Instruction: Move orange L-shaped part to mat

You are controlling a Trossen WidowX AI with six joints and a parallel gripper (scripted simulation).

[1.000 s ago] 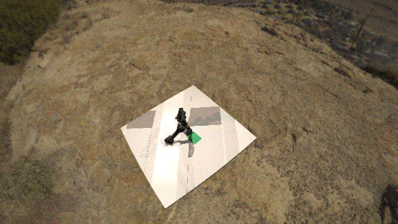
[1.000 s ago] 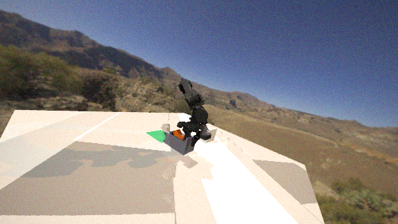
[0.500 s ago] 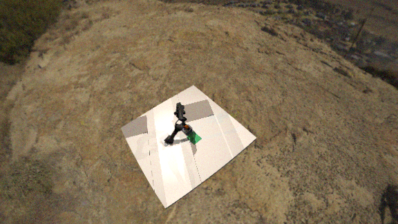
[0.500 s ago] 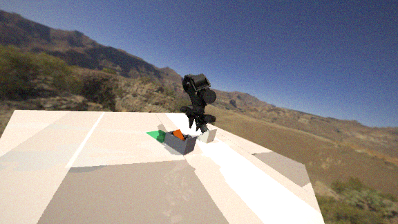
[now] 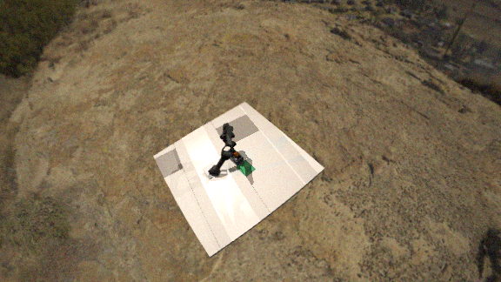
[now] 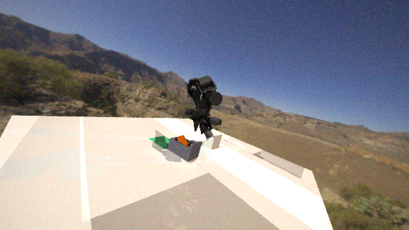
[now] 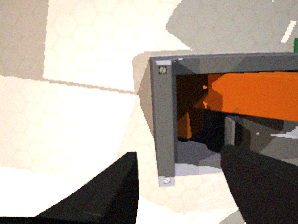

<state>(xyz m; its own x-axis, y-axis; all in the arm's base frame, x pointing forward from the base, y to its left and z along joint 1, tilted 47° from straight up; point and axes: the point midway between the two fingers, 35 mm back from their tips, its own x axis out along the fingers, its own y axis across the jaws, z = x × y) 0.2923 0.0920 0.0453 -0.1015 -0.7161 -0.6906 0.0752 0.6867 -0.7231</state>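
Observation:
The orange L-shaped part (image 7: 256,92) (image 6: 182,140) (image 5: 236,154) lies tilted in the pocket of the grey tray (image 7: 164,116) (image 6: 180,150). One end of it sticks up above the tray rim in the exterior view. My gripper (image 7: 180,157) is partly open with nothing between its fingers. It is low over the tray's corner: the left finger is outside the tray wall and the right finger reaches into the pocket beside the orange part. I cannot tell whether the finger touches the part. The green mat (image 6: 160,141) (image 5: 247,168) lies flat right beside the tray.
The tray and the mat sit near the middle of a white and grey tiled platform (image 5: 270,183) (image 6: 117,177) on open rocky ground. The arm's base (image 5: 213,171) stands close to the tray. The platform's edges are far from the tray.

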